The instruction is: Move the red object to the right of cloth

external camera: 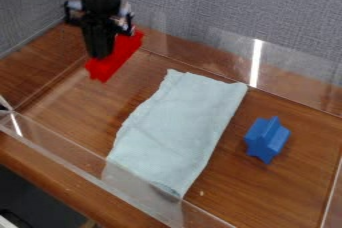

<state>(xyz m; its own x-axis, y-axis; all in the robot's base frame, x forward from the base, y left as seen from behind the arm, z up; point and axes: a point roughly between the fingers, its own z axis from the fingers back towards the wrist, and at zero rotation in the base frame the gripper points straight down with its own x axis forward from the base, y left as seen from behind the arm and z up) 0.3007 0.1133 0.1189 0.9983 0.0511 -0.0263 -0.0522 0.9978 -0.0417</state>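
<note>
My gripper [102,52] points straight down at the upper left, shut on the red object [118,55], a long red block. The block hangs tilted in the air, clear of the wooden table, with its near end lower and to the left. The dark fingers cover the block's middle. The cloth [177,129], a pale blue rumpled towel, lies flat in the centre of the table, to the right of and below the gripper.
A small blue notched block [266,138] sits on the table right of the cloth. A clear plastic wall [254,57] rings the wooden table [54,82], with a grey backdrop behind.
</note>
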